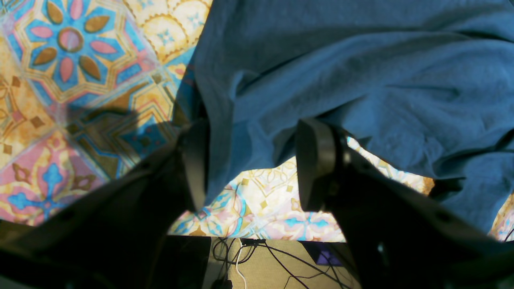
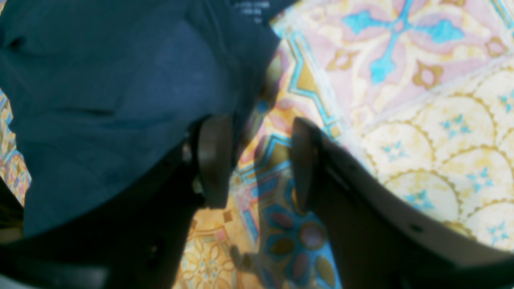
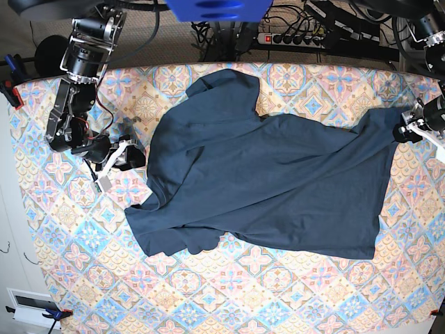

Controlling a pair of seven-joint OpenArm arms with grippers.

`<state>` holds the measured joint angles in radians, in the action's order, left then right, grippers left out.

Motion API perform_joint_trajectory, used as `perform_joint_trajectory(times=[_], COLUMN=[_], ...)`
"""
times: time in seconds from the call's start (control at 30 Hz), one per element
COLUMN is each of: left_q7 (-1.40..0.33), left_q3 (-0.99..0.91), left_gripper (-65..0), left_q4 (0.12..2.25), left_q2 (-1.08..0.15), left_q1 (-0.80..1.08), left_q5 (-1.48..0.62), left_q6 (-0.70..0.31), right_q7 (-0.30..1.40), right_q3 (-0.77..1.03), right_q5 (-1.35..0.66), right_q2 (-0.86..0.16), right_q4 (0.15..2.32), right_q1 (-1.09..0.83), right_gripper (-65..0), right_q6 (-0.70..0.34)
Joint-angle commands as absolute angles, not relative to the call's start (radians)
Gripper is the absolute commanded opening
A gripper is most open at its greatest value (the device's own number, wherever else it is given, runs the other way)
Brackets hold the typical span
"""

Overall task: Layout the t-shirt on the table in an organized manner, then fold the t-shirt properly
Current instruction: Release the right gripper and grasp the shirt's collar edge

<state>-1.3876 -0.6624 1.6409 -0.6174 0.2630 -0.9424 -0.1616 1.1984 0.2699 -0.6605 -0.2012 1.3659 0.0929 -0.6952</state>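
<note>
**On the patterned table: 1 navy t-shirt, spread but skewed, with 2 grippers at its opposite ends**

Across the middle of the wide table (image 3: 62, 278), covered in pastel blue, pink and cream diamond tiles, lies 1 plain dark navy short-sleeved cotton t-shirt (image 3: 278, 181). It is mostly opened out, wrinkled, with its long axis running left to right in the base view and tilted slightly.

Item 1, left gripper (image 1: 253, 164): at the right end of the garment in the base view. Jaws stand apart. The wrist view shows a draped fold of navy cloth lying between and above them; whether the fabric is touched I cannot tell, but nothing is pinched.

Item 2, right gripper (image 2: 257, 160): at the left end, just beside the shirt's edge. Jaws stand apart over bare tile, with the cloth edge against the inner finger and nothing between them.

Key relation: the shirt lies inward from both claws, so each arm is nearest its own end.

Room: broad bare tablecloth on the near side and at the left. The far edge of the table sits close to the sleeve (image 3: 229, 87), and cables (image 3: 306, 31) lie beyond it.

Judgement: layout appears unfinished; the near-left corner is bunched.
</note>
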Motion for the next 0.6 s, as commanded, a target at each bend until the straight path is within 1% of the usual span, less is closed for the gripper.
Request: perform_joint_trajectory(times=[0.0, 0.17, 0.57], left_q7=[-1.372, -1.372, -1.374], left_q3=[-0.668, -0.668, -0.668], left_gripper=[-31.8, -31.8, -31.8], left_q4=[1.655, 1.655, 1.655], left_q2=[-0.644, -0.644, -0.644], left_q1=[0.254, 0.254, 0.254], left_q5=[-0.957, -0.958, -0.96], left_q6=[-0.162, -0.162, -0.162], right_q7=[1.184, 1.184, 1.184], right_q3=[0.272, 0.272, 0.271], right_q5=[-0.68, -0.679, -0.679], right_q2=[-0.2, -0.183, -0.148], right_q4=[1.362, 1.296, 1.294], right_q1=[0.111, 0.137, 0.148], right_gripper=[-40.9, -40.9, -40.9], right_q6=[-0.698, -0.698, -0.698])
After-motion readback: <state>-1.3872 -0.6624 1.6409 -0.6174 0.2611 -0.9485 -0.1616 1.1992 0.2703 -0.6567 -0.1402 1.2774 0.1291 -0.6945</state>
